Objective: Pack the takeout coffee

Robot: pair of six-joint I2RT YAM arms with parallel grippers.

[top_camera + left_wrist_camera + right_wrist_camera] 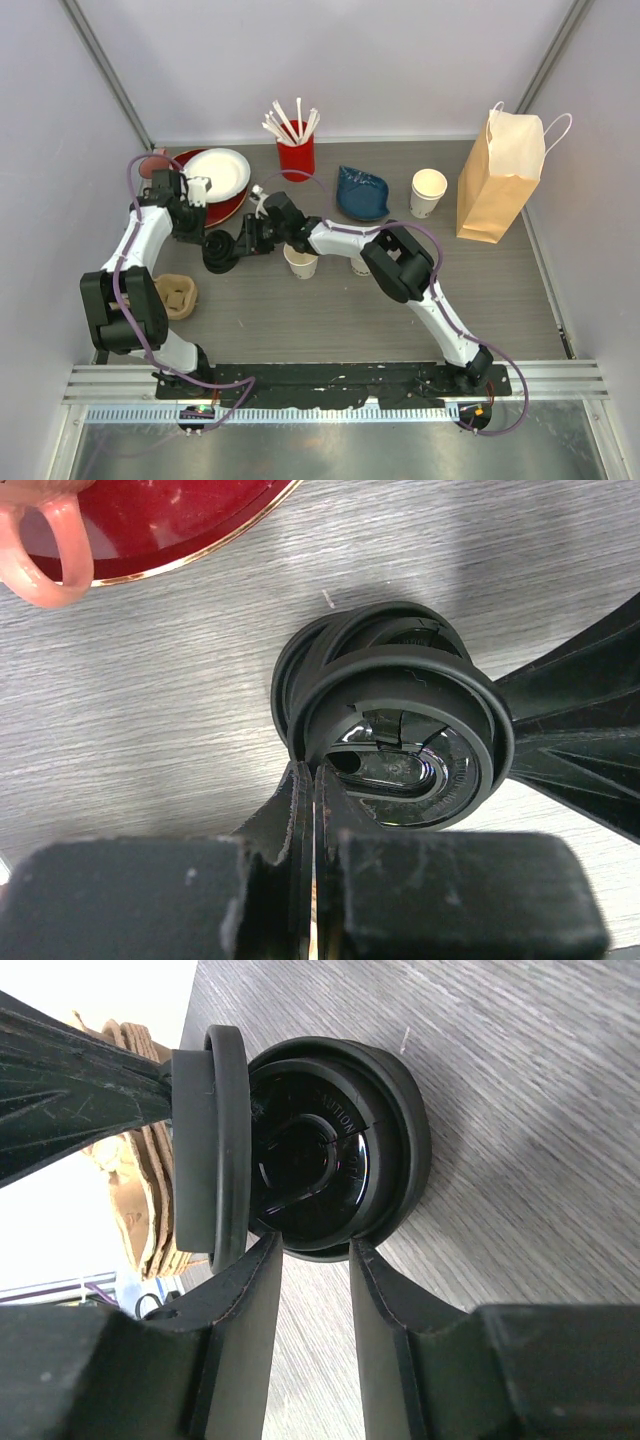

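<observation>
Two black plastic lids [220,252] lie together on the table left of centre. My left gripper [212,248] is shut on the rim of one lid [400,730] and holds it tilted off the other lid [300,660]. My right gripper [243,243] is open, its fingertips [265,1255] at the edge of the lower lid [330,1150]; the tilted lid [210,1140] shows edge-on. No lidded cup shows. A lidless cream cup [301,262] stands just right of the grippers, and a second one [360,266] is mostly hidden under my right arm.
A third lidless cup [428,190] and a brown paper bag [500,175] stand at the right. A red straw holder [296,155], a blue pouch [362,192], red and white plates [215,175] and a pink mug [40,550] are at the back. A cardboard carrier [178,295] lies at the left.
</observation>
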